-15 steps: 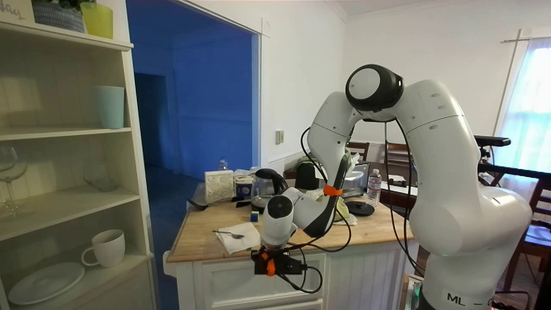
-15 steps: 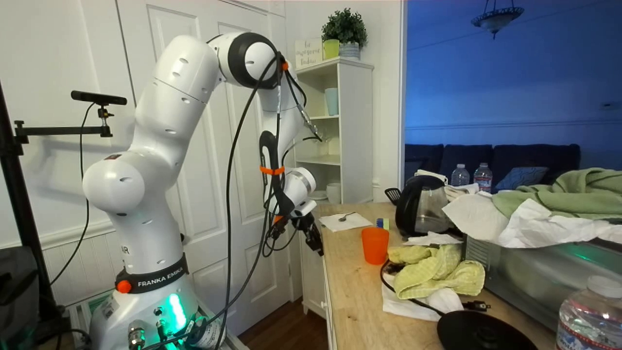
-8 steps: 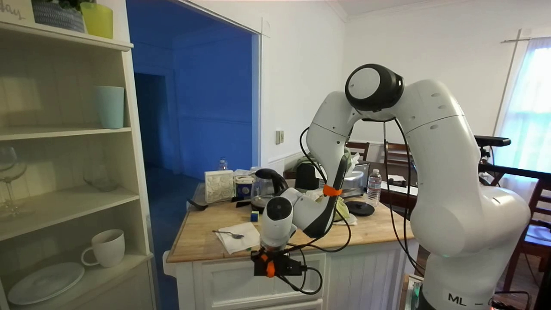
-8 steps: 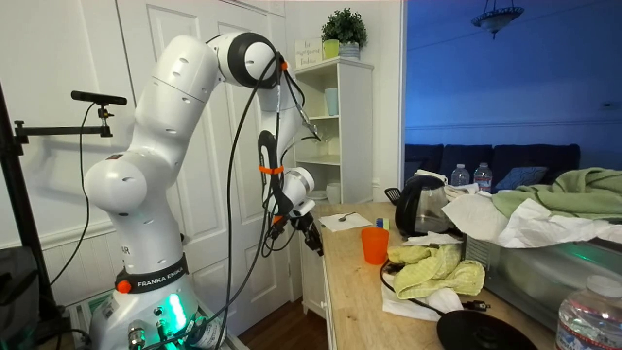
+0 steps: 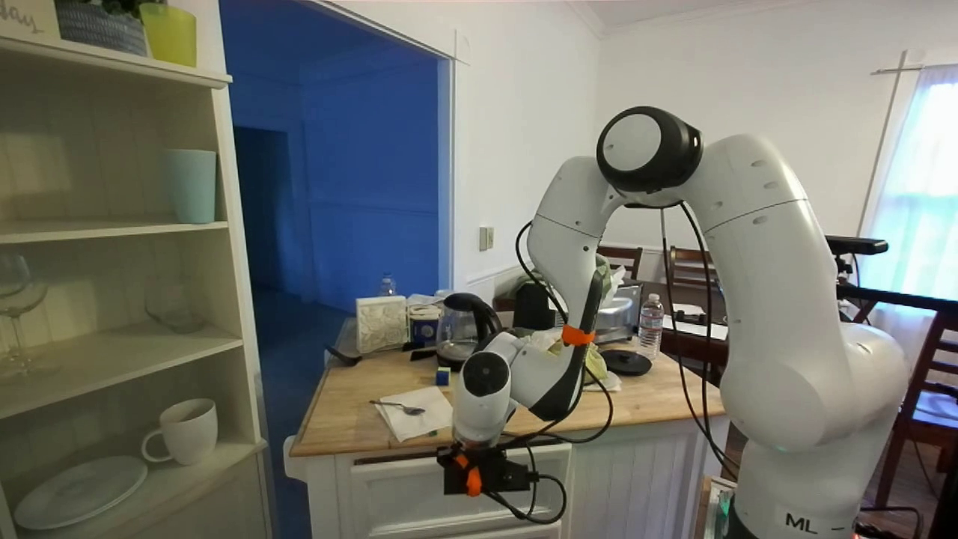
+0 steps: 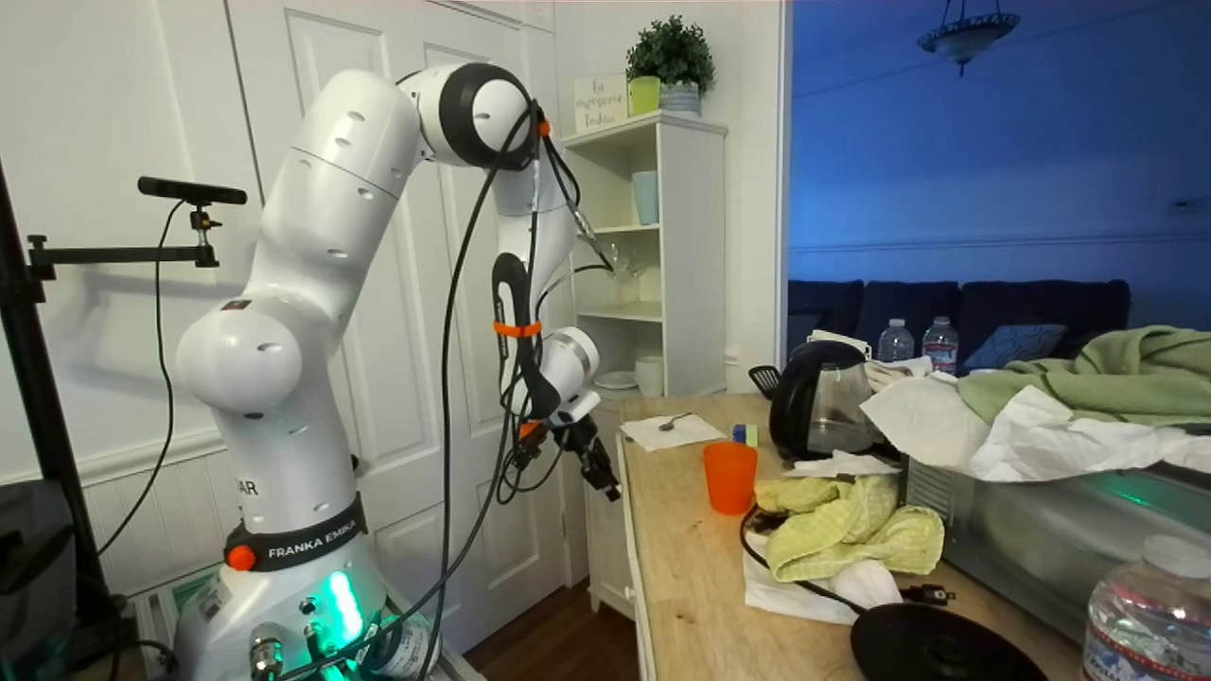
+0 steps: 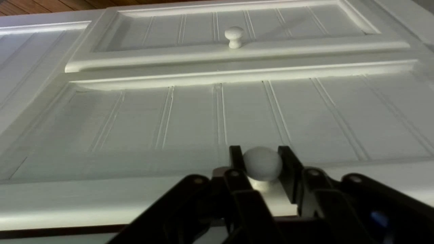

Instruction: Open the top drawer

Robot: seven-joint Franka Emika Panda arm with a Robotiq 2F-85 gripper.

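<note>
The top drawer (image 5: 408, 494) is a white panelled front under the wooden counter. It stands slightly out, with a thin dark gap along its top edge. In the wrist view, which looks inverted, the drawer front (image 7: 193, 125) fills the middle and its round white knob (image 7: 262, 162) sits between my fingers. My gripper (image 7: 261, 157) is shut on the knob, with a finger on each side. In an exterior view the black gripper (image 6: 605, 487) points down beside the counter's edge. The knob is hidden in both exterior views.
A lower drawer with a white knob (image 7: 234, 36) looks shut. On the wooden counter (image 6: 681, 567) are an orange cup (image 6: 729, 478), a napkin (image 6: 674, 431) with a spoon, a kettle (image 6: 821, 402) and a yellow cloth (image 6: 851, 530). A white shelf (image 5: 120, 352) stands near the counter.
My gripper has moved back from the counter, with the arm drawing back. The top drawer has come out a little, and a dark gap now shows above it.
</note>
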